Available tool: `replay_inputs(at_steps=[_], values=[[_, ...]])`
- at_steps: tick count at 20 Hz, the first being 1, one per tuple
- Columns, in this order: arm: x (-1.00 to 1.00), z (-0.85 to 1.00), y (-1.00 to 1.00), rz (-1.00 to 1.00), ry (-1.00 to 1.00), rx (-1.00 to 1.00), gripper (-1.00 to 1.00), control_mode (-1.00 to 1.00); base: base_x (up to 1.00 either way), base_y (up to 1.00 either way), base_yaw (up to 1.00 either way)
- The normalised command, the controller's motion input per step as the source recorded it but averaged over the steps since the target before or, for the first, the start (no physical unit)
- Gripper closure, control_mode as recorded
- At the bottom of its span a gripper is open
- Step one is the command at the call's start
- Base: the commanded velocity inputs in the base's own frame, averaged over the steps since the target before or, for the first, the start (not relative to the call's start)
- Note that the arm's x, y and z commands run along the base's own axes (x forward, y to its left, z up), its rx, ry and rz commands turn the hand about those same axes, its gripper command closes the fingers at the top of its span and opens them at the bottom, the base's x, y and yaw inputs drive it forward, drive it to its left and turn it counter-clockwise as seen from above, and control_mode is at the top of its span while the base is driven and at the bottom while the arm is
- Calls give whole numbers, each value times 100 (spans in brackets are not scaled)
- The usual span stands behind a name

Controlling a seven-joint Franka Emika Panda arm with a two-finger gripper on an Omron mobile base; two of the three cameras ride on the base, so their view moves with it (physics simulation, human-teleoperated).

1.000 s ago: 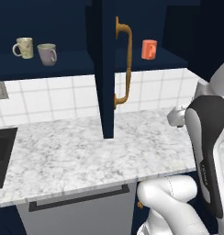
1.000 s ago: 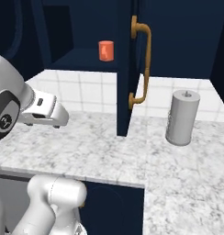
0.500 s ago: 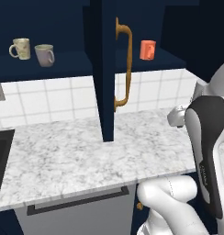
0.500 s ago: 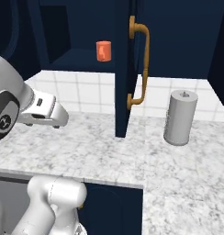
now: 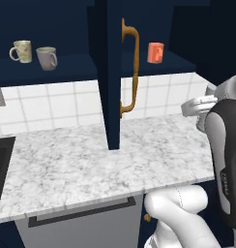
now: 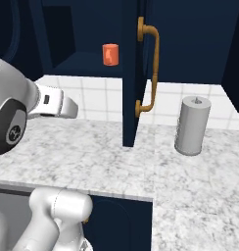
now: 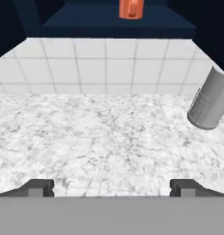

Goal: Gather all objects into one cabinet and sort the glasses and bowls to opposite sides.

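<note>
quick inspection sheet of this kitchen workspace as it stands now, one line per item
surface: white-grey marble counter, bare in front of the arm.
job's things: cream mug and grey mug side by side on the left cabinet shelf; orange-red cup alone on the right shelf, beyond the open cabinet door with its brass handle; no bowl seen.
clutter: grey cylinder upright on the counter.
grippers: gripper open, holding nothing, above the counter.
cables: nothing seen.
surroundings: white tiled backsplash, dark sink edge.
</note>
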Motion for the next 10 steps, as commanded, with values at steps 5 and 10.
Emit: replay_inputs(at_steps=[5,10], values=[[58,38,-5,2,-29,2,-100,-100,0,0,0],[69,44,0,0,-2,0,-100,-100,0,0,0]])
